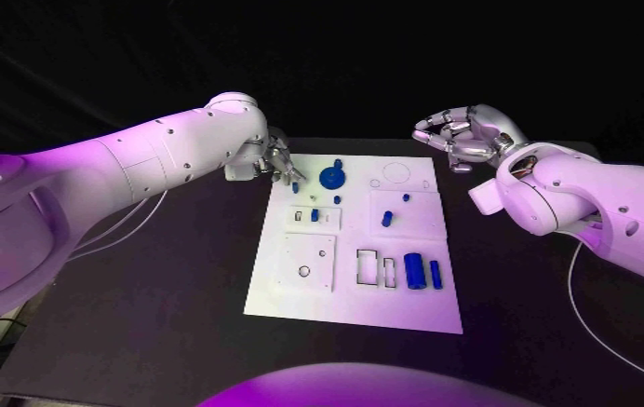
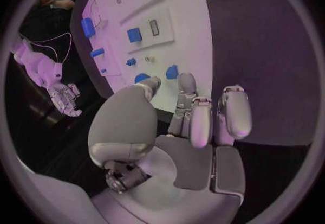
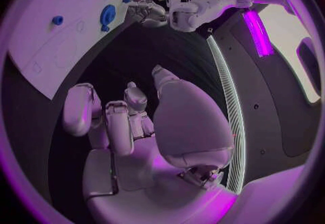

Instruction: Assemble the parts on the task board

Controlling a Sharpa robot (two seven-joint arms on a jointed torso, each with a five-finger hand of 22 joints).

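Note:
The white task board (image 1: 362, 305) lies in the middle of the black table. On its far part rest a round blue disc (image 1: 331, 178) and several small blue parts; two blue cylinders (image 1: 415, 270) lie side by side near its right edge. My left hand (image 1: 278, 165) hovers over the board's far left corner, fingers bent and partly open and holding nothing. In the left wrist view a small blue part (image 2: 172, 72) lies just past its fingertips (image 2: 186, 82). My right hand (image 1: 454, 137) hangs above the table beyond the far right corner, fingers loosely bent and apart, holding nothing (image 3: 129, 121).
Bare black table (image 1: 161, 314) runs along both sides of the board and in front of it. A thin cable (image 1: 121, 225) trails below the left arm and another (image 1: 577, 295) below the right arm.

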